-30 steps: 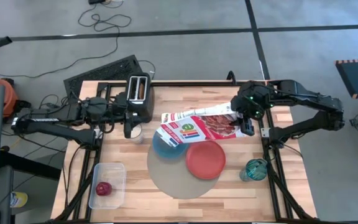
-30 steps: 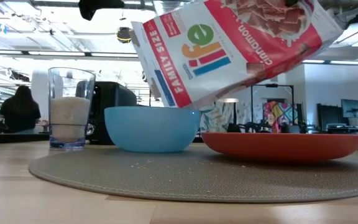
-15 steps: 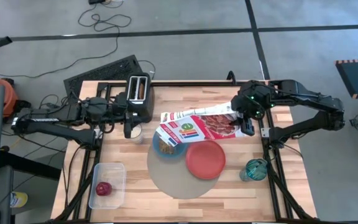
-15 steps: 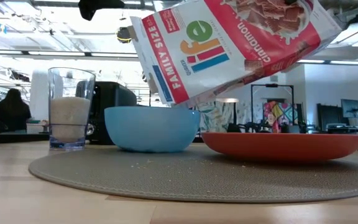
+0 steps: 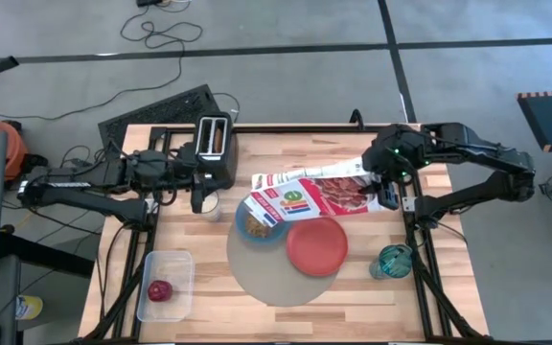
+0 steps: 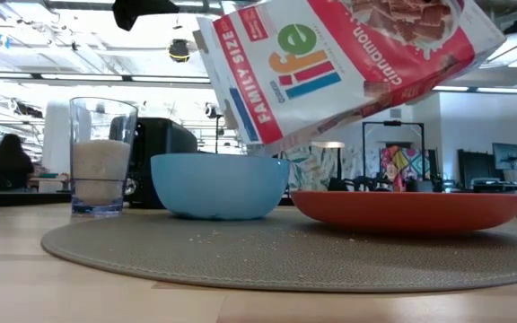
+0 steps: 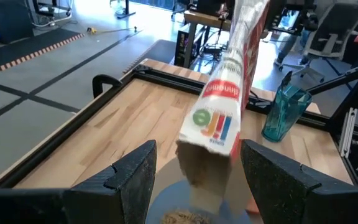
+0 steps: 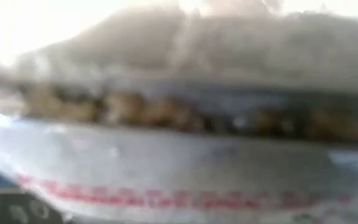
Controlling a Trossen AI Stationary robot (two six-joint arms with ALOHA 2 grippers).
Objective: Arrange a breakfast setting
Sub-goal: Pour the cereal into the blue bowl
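My right gripper (image 5: 383,188) is shut on a red-and-white cereal box (image 5: 305,196), which slants with its open end down over the light-blue bowl (image 5: 260,226). The bowl holds brown cereal and stands on the round grey-beige mat (image 5: 281,278) beside the red-orange plate (image 5: 316,245). My left gripper (image 7: 197,149) is open and empty, at the mat's far-left side by a clear glass of milk (image 6: 103,166). The teal glass (image 5: 394,261) stands right of the mat. The red apple (image 5: 159,290) lies in the clear tub (image 5: 172,268). The spoon does not show. My right gripper holds the cereal box by its closed end (image 5: 367,192), the end toward the table's right edge, coming from above. The arm's own head hides the fingers, and the wrist view is filled by the box. The box is lifted clear, tilted, with its open end (image 6: 249,144) just above the bowl.
The black-and-silver toaster (image 5: 216,149) stands at the far edge behind my left gripper, with something brown in its slot. Crumbs lie on the mat (image 6: 240,238). Bare wood shows at the table's near edge (image 5: 286,321).
My right gripper has moved a little toward the table's right edge with the tilted box, whose open end has risen slightly over the bowl. Cereal has fallen from the box into the bowl, which was empty a second ago.
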